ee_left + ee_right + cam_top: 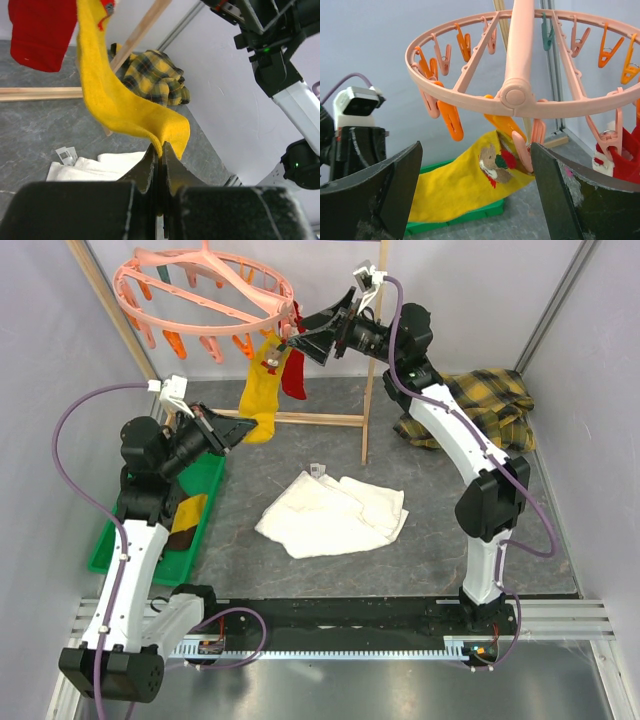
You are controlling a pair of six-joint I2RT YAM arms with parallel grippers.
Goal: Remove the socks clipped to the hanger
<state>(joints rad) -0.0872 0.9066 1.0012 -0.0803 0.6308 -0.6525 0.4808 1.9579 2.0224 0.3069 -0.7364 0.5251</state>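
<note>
Roughly midway, by the look of it. The left end effector was pressed together, pinching the toe end of the yellow sock. The sock sagged from that pinch up toward the hanger, cuff end high, toe drawn out to the left.

The right end effector was spread wide and held nothing. It sat up at the hanger's rim, facing the clips over the yellow sock's cuff. Whether a finger touched a clip couldn't be told.

The cuff appeared still caught in a clip under the ring, so this sock counted as not yet off. The red sock hung just beside it, also still clipped. The other clips in view were bare.

Further out, the green bin beside the left arm held a mustard sock and a dark sock. Those were probably ones already taken off.

So two looked done and two were left. The yellow one likely needed its clip opened or the cuff pulled free, then a drop in the bin, then the same for red.

The towel and shirt lay on the worktop, well apart from the hanger and not part of the job.
</note>
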